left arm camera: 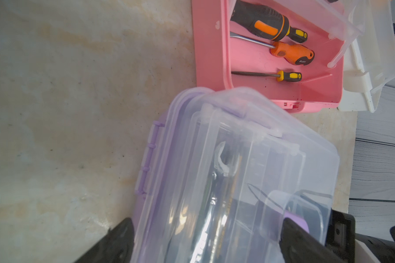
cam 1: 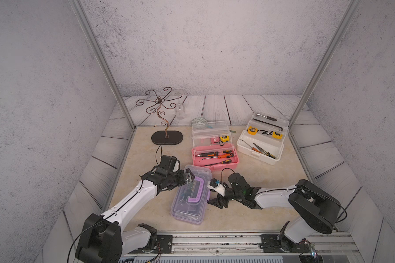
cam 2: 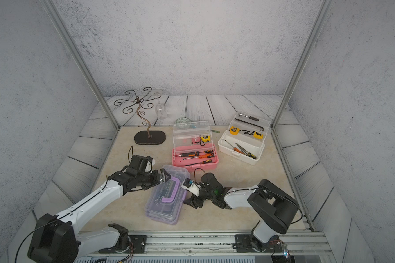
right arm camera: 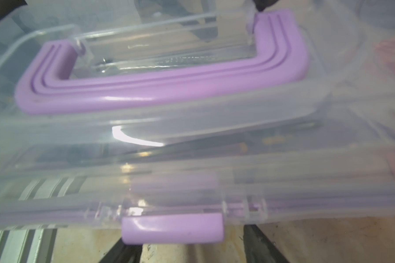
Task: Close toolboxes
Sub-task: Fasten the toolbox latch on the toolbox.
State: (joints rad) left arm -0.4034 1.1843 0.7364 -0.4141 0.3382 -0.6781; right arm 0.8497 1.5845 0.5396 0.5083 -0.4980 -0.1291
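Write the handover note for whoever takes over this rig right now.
Left gripper: open, jaws over the far end of the purple toolbox lid.
Right gripper: open, fingers low on that box's latch side.
Purple toolbox: nearest the robot, lid down. Whether its latch is snapped cannot be told.
Pink toolbox and white toolbox: farther back, lids up.
Done: purple lid is down.
Left: check the latch, then close pink and white.

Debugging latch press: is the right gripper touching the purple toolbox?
Cannot tell. Right wrist view: the right gripper sits just under the latch of the purple toolbox; blur hides contact or gap.
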